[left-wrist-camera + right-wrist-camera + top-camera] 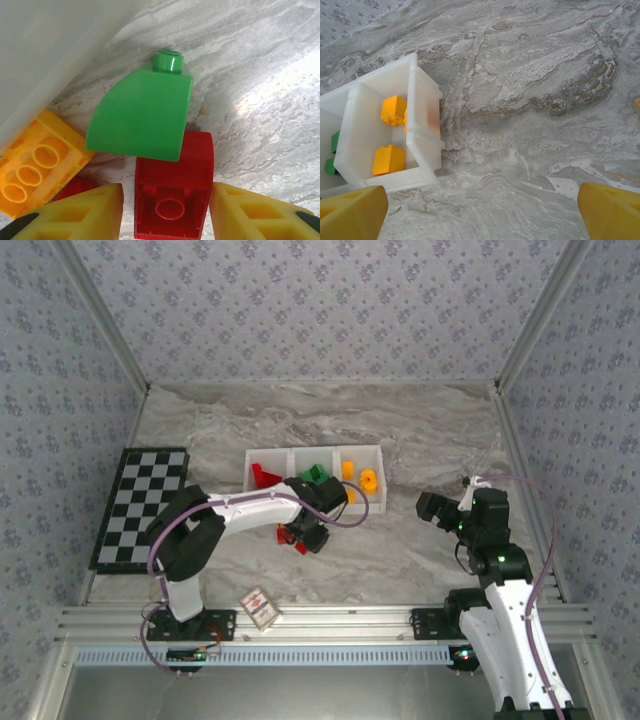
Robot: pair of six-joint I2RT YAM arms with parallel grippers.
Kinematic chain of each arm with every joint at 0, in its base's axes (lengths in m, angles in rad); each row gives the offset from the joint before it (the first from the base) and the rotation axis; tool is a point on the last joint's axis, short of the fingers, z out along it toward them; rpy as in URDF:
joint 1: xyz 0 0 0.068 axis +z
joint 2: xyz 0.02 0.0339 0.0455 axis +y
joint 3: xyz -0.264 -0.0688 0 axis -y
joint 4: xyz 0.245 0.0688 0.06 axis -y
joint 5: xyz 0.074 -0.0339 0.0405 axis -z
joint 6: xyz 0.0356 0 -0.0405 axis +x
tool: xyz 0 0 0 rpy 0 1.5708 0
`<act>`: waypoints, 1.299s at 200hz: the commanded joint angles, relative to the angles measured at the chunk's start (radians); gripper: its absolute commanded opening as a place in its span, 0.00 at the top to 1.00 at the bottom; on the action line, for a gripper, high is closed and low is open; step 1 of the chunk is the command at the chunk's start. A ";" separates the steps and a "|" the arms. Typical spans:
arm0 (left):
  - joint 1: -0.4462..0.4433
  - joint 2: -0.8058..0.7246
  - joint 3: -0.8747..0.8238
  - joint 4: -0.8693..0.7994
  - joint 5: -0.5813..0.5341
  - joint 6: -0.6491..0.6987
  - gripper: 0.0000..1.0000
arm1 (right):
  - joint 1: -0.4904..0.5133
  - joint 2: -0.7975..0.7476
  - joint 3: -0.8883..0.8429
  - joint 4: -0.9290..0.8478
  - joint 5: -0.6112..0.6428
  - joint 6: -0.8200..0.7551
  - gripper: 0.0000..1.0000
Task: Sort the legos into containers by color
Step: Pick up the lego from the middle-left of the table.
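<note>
My left gripper [167,210] is low over loose legos just in front of the containers [290,452]. Its yellow fingers [90,210] stand either side of a red brick [192,160], with a small gap still showing on the left side. A green curved brick [142,115] lies partly over that red brick. An orange-yellow brick [37,162] and another red piece [75,187] lie to the left. The bins hold red [263,476], green [316,473] and orange legos [358,478]. My right gripper [482,220] hangs open over bare table, right of the tray [422,115].
A black-and-white checkerboard [140,505] lies at the left. A small red-patterned card [259,607] sits near the front edge by the left arm's base. The tray's white wall [45,55] rises close behind the loose bricks. Patterned walls enclose the table.
</note>
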 commanded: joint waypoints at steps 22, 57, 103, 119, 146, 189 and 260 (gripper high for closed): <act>-0.022 0.026 0.014 -0.026 0.023 -0.015 0.53 | -0.006 0.000 -0.007 -0.009 0.017 0.009 0.00; -0.025 0.051 0.017 -0.026 0.024 -0.019 0.53 | -0.005 0.001 -0.007 -0.009 0.018 0.010 0.00; -0.025 0.086 0.038 -0.025 0.022 -0.027 0.52 | -0.005 0.001 -0.006 -0.009 0.017 0.010 0.01; -0.024 0.097 0.045 -0.026 0.023 -0.030 0.56 | -0.006 0.003 -0.007 -0.008 0.018 0.010 0.00; -0.024 0.095 0.046 -0.020 0.018 -0.038 0.63 | -0.005 0.004 -0.007 -0.006 0.018 0.009 0.00; -0.020 0.015 0.048 -0.034 -0.047 -0.064 0.67 | -0.008 0.007 -0.007 -0.006 0.017 0.010 0.00; 0.130 -0.211 0.026 -0.038 -0.115 -0.106 0.71 | -0.009 0.007 -0.008 -0.005 0.017 0.010 0.00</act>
